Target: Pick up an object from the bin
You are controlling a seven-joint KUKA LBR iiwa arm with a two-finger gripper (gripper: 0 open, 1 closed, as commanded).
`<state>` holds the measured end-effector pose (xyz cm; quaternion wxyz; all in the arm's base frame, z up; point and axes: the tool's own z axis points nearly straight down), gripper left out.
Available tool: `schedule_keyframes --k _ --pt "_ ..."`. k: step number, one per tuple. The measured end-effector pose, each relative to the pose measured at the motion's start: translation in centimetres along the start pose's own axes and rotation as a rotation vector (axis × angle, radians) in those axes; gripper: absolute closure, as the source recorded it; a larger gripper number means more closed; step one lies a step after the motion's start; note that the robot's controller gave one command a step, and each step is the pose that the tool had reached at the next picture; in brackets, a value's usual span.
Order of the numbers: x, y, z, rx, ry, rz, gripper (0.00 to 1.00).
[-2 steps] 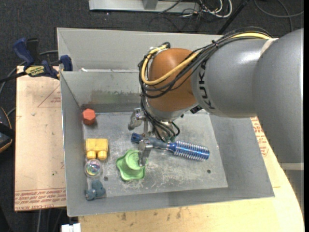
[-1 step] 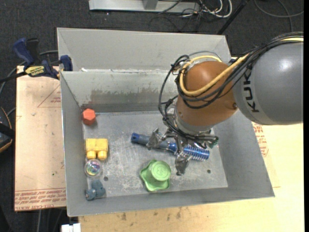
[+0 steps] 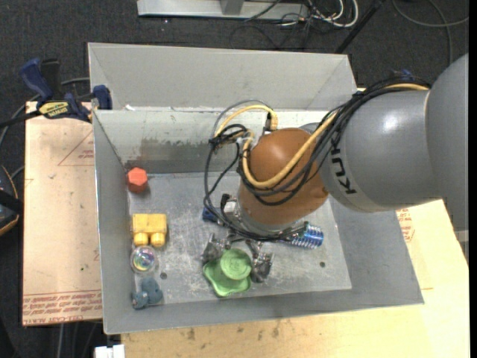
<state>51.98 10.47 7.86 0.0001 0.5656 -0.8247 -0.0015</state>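
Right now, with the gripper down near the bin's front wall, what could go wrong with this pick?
The green lump under the gripper looks flat and irregular, so it may slip out. It lies close to the front wall, which could be bumped. The blue ribbed thing beside the wrist might get knocked.

arm [image 3: 417, 148] cut off at right edge | orange wrist cover [image 3: 279, 177] hides bin floor [image 3: 179, 200] beneath | blue ribbed thing [image 3: 308, 236] half behind it | small blue piece [image 3: 210, 215] behind cables [image 3: 223, 136], kind unclear | green lump [image 3: 229, 276] top under gripper [image 3: 237, 258]
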Motion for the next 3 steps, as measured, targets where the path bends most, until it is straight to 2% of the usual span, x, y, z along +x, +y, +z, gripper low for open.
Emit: schedule_keyframes --k 1,2,3 --pt "-0.1 -0.1 -0.2 0.003 -0.003 0.002 1.00" --pt "-8.5 3.2 0.0 0.008 -0.009 0.222 1.00" --pt "-8.1 3.3 -17.3 0.010 -0.007 0.014 1.00"
